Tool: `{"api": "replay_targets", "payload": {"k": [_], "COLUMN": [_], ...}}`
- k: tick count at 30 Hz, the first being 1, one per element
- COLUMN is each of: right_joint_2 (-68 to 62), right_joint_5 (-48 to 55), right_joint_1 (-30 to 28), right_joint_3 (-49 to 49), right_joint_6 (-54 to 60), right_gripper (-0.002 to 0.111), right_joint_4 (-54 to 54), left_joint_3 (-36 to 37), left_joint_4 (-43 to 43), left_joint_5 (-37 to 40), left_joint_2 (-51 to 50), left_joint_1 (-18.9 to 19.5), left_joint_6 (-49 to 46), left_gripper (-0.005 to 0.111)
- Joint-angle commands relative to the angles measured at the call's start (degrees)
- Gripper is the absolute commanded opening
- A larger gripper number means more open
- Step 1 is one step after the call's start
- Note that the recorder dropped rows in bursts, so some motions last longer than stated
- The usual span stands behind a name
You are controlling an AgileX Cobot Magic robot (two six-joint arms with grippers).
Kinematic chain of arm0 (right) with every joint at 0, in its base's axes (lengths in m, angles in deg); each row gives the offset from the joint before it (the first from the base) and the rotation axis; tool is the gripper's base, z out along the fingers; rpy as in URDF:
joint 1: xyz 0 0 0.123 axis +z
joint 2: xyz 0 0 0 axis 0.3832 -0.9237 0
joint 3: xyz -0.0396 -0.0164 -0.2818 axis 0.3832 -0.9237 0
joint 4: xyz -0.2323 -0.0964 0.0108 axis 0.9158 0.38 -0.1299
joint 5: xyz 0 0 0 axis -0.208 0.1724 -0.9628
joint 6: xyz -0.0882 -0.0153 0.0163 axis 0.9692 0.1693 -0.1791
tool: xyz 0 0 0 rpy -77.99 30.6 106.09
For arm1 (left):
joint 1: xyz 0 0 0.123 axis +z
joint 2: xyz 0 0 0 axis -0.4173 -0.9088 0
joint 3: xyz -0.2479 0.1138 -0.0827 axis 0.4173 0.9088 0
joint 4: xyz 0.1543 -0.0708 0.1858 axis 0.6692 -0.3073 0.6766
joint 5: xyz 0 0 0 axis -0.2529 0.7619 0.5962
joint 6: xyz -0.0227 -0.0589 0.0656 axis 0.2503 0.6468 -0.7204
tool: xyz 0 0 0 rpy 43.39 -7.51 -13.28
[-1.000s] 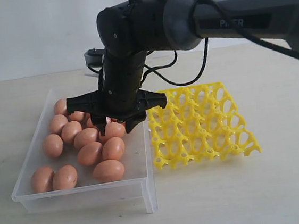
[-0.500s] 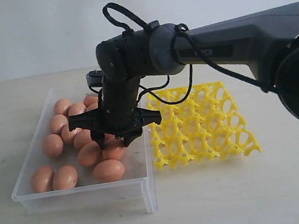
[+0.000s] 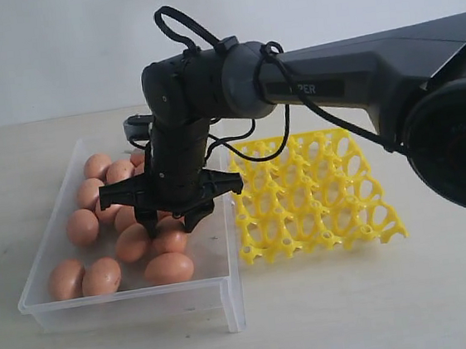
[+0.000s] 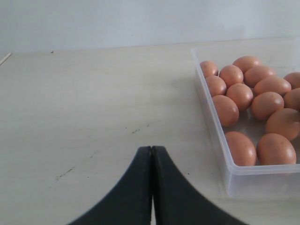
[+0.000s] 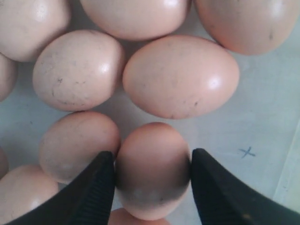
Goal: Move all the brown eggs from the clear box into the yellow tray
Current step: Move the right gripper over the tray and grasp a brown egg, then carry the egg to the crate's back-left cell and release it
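Though set low among the brown eggs [image 3: 169, 268] in the clear box [image 3: 130, 306], grips nothing yet with the right gripper [image 3: 170, 223]. Straddles one egg [image 5: 152, 161] with jaws spread, a finger close at each flank, contact too fine to call. Hemmed in ahead of the jaws by more eggs, one just outside a finger. Looks like the pick step, with no egg showing in the yellow tray [image 3: 321, 215], off to one side of the jaws beyond the box wall. Calls next for a gentle squeeze, then a straight lift clear of the neighbours. Holds the left gripper [image 4: 151, 154], jaws pressed together, outside the box over bare surface. Below, a pale matte table [image 3: 357, 320]; behind, a plain white wall [image 3: 53, 52].
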Motion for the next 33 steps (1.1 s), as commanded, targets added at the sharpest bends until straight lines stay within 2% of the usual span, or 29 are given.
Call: {"api": "replay_targets", "payload": {"k": [1,14,16,17,19,22,26,33], "right_joint_2": [-0.9,-1.6,-1.6,-1.6,-1.2,0.7,5.5,20.3], "right_joint_5": [2.1,1.2,1.2,1.1,1.0,-0.1,-6.8,-32.2], "right_joint_1": [-0.1,-0.1,-0.1,-0.1,-0.1,-0.1,-0.1,-3.6], "right_joint_3": [0.0,0.1,0.1,0.1,0.1,0.1,-1.6,-20.5], "right_joint_6": [0.8,4.7,4.7,4.7,4.7,6.6,9.6,12.3], "right_gripper": [0.049,0.055,0.051,0.045,0.03,0.001,0.0,0.0], "right_joint_4": [0.5,1.5,2.0,2.1,3.0,4.4,7.1,16.3], "left_joint_3": [-0.2,-0.2,-0.2,-0.2,-0.2,-0.2,-0.2,-0.2], "left_joint_4": [-0.2,-0.2,-0.2,-0.2,-0.2,-0.2,-0.2,-0.2], "left_joint_5": [-0.6,-0.6,-0.6,-0.6,-0.6,-0.6,-0.6,-0.6], "left_joint_2": [0.1,0.1,0.1,0.1,0.1,0.1,0.1,0.1], "left_joint_1": [-0.3,-0.3,-0.3,-0.3,-0.3,-0.3,-0.3,-0.3], "left_joint_6": [0.0,0.0,0.0,0.0,0.0,0.0,0.0,0.0], "left_gripper": [0.0,0.0,0.0,0.0,0.0,0.0,0.0,0.0]}}
